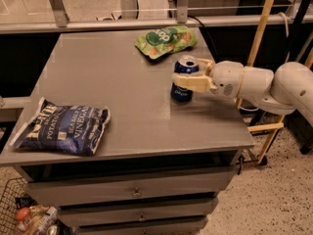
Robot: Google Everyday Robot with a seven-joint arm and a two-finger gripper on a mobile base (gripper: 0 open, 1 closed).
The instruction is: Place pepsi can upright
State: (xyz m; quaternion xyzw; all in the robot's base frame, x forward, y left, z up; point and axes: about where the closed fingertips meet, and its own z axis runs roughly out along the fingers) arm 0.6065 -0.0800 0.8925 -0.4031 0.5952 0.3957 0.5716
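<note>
Grey tabletop [112, 77] carries the small blue metal pepsi can [181, 93] upright near its right edge; the cream two-finger gripper [189, 71] is opening around its sides, letting it go.

The gripper [187, 71], opening round the pepsi can [181, 93] near the table's [112, 82] right side, hides a band of its label (logo too blurred to read). Its arm [293, 84] and the floor basket [7, 204] are cut off by the edges.
</note>
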